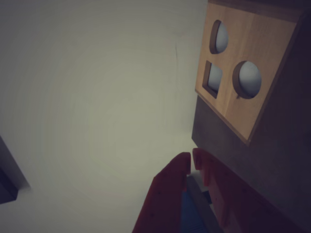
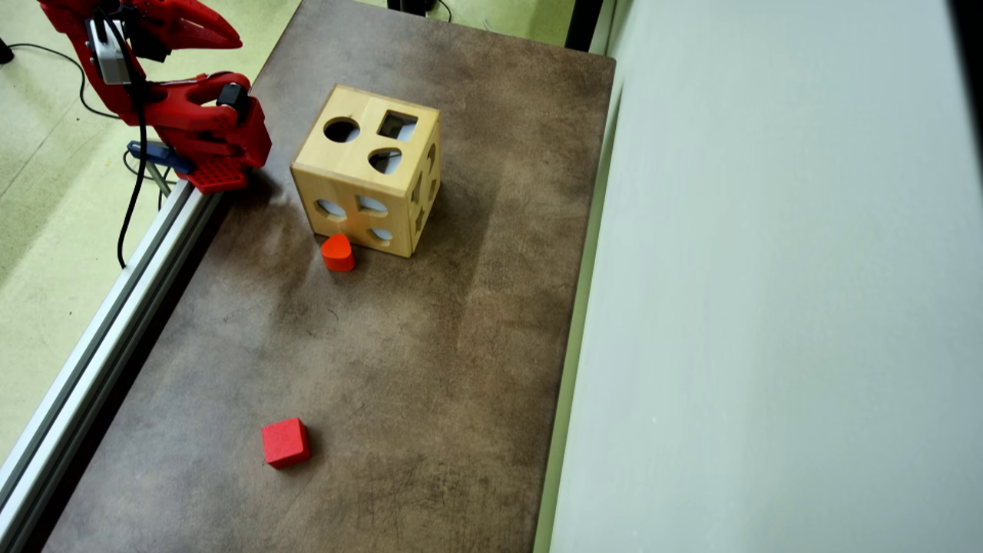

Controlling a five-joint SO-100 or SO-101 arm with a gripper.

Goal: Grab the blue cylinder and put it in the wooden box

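Observation:
The wooden box (image 2: 361, 165) stands on the brown table toward its far end, with cut-out holes in its top and sides. In the wrist view the wooden box (image 1: 257, 43) fills the upper right, one three-hole face toward the camera. The blue cylinder is out of view in both frames. My red gripper (image 1: 191, 160) is shut, its tips almost touching with nothing between them. In the overhead view the gripper (image 2: 234, 37) is folded back over the arm's base at the top left, away from the box.
An orange-red rounded block (image 2: 337, 252) lies against the box's near side. A red cube (image 2: 285, 442) sits near the front of the table. An aluminium rail (image 2: 115, 307) runs along the left edge, with a blue clamp (image 2: 157, 152) by the base. A pale panel (image 2: 768, 307) borders the right.

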